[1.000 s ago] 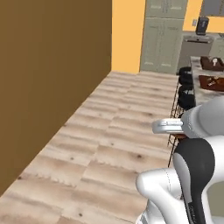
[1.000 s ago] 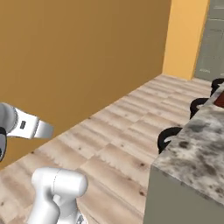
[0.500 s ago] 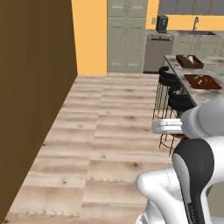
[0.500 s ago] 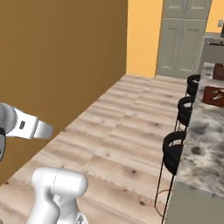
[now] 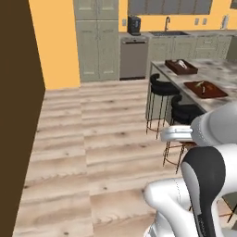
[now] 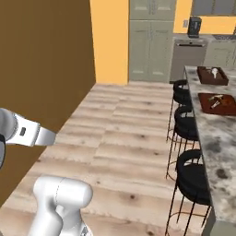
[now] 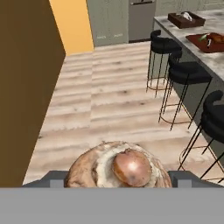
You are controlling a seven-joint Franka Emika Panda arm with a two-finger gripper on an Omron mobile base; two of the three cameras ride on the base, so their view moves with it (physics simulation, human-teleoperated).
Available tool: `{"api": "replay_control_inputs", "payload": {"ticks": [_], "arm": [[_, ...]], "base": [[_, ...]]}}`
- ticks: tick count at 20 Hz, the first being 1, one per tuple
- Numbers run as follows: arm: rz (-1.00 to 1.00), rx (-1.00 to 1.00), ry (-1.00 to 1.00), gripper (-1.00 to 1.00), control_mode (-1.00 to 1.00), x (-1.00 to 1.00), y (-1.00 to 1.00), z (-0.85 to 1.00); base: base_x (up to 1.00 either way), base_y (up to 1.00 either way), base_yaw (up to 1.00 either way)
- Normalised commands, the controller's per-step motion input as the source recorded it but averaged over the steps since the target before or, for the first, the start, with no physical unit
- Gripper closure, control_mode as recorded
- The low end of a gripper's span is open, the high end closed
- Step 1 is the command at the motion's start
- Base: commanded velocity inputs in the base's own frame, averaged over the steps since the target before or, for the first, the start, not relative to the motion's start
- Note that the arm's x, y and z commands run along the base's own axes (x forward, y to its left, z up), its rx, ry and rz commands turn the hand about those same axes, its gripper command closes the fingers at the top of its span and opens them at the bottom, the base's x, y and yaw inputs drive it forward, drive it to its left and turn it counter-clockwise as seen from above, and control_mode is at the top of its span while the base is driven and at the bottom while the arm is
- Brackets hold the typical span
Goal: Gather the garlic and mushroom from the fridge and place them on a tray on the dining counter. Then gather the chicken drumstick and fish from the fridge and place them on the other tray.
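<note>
Gripper (image 7: pixel 119 178): jaws spread wide around a brown mushroom, one grey finger (image 7: pixel 54 178) touching each flank of the cap; seen from the hand view, looking forward over the floor toward the dining counter.
Brown wall (image 6: pixel 41 78): large dark panel to the left of the dining counter, across the open floor.
Floor (image 5: pixel 97 139): pale wood planks, running between the brown wall and the dining counter.
Dining counter (image 6: pixel 220 152): long island with a mottled grey-brown marble top, at the right of each view; it bears both trays.
Cabinets (image 5: pixel 98 39): olive-beige panelled units against the orange wall, beyond the far end of the dining counter.
Dishwasher (image 5: pixel 133 58): grey front, beside the tall cabinets, beyond the dining counter.
Stools (image 7: pixel 165 46): black round seats on thin black legs, in a row along the floor side of the dining counter.
Tray (image 5: pixel 208 90): flat, reddish-brown, low rim; on the dining counter, the nearer of the two; small items lie on it, too small to name.
Other tray (image 5: pixel 176 67): deeper, dark brown, raised walls; on the dining counter near its far end; a pale item lies in it.
Coffee machine (image 5: pixel 134 25): dark, on the back worktop above the dishwasher, beyond the dining counter.
Mushroom (image 7: pixel 118 170): rounded brown cap with a paler centre and a glossy reddish knob, held in the gripper, well apart from the dining counter.
</note>
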Motion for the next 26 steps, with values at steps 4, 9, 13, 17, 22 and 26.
{"api": "replay_control_inputs", "payload": {"ticks": [4,9,13,17,22,26], "arm": [[0.00,0.00,0.00,1.00,1.00,0.00,0.00,0.00],[0.00,0.00,0.00,1.00,1.00,0.00,0.00,0.00],[0.00,0.00,0.00,1.00,1.00,0.00,0.00,0.00],[0.00,0.00,0.00,1.00,1.00,0.00,0.00,0.00],[0.00,0.00,0.00,1.00,1.00,0.00,0.00,0.00],[0.00,0.00,0.00,1.00,1.00,0.00,0.00,0.00]], "base": [[0.83,0.55,-0.43],[0.85,0.59,-0.43],[0.85,0.64,-0.43],[0.87,0.68,-0.43],[0.89,0.69,-0.42],[0.90,0.69,-0.43]]}}
